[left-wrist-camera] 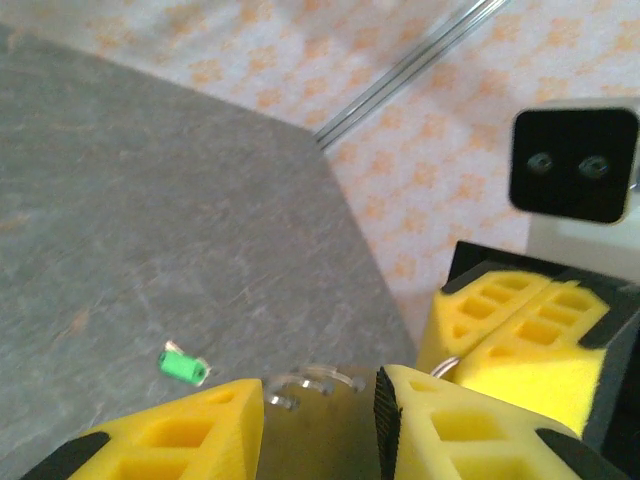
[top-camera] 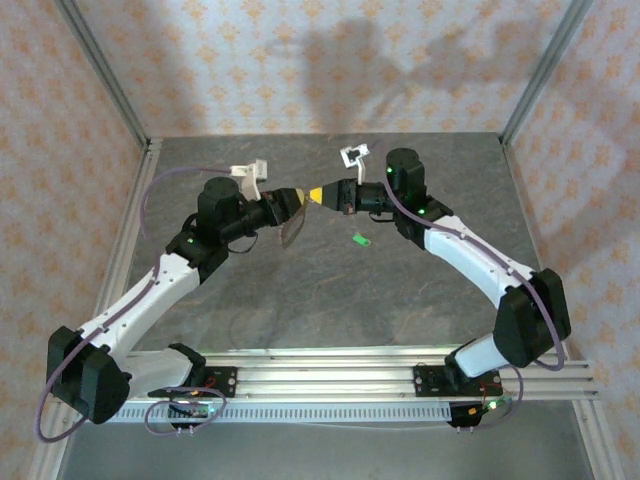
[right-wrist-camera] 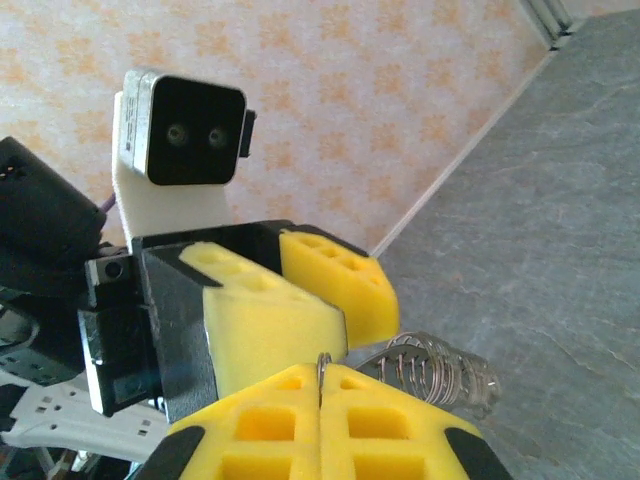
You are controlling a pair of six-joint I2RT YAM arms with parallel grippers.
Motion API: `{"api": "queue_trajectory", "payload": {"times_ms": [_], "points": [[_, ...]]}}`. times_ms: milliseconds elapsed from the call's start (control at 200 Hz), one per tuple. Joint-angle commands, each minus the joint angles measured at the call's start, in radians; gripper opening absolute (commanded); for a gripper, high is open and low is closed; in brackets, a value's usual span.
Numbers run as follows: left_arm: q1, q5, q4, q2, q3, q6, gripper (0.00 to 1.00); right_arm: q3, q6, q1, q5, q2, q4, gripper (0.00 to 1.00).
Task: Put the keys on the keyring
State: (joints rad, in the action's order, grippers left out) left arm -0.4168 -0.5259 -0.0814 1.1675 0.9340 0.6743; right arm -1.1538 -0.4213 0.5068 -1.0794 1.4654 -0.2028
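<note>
Meeting tip to tip above the middle of the desk (top-camera: 300,300), the left claw (top-camera: 296,200) and the right claw (top-camera: 315,194) point at each other, both clear of the surface. Seen from the right wrist, the right claw's yellow pads (right-wrist-camera: 290,386) are pressed together on the keyring (right-wrist-camera: 322,366), a thin wire whose edge stands upright out of the seam between them. The keys (right-wrist-camera: 436,370), a bunch of small silvery loops, sit just beside that wire. Their long axis runs sideways away from the right claw's tips and dips a little at the far end. From the left wrist, the keys lie crosswise in the gap between the left claw's pads, which stand apart; whether they press on the bunch I cannot tell. A brownish see-through flap (top-camera: 291,232) hangs under the left claw. A small green piece (top-camera: 360,238) lies on the desk near the right claw, touching nothing else.
</note>
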Motion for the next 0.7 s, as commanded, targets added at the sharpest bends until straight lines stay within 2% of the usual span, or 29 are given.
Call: {"api": "queue_trajectory", "payload": {"times_ms": [0, 225, 696], "points": [[0.022, -0.057, -0.121, 0.002, 0.025, 0.040, 0.36, -0.040, -0.013, -0.008, -0.063, -0.039, -0.033, 0.00], [0.033, -0.133, -0.261, 0.031, 0.014, 0.116, 0.36, -0.029, -0.006, -0.010, -0.056, -0.060, -0.027, 0.00], [0.002, -0.228, -0.278, 0.036, 0.008, 0.090, 0.37, -0.018, -0.010, -0.011, -0.034, -0.061, -0.043, 0.00]]}}
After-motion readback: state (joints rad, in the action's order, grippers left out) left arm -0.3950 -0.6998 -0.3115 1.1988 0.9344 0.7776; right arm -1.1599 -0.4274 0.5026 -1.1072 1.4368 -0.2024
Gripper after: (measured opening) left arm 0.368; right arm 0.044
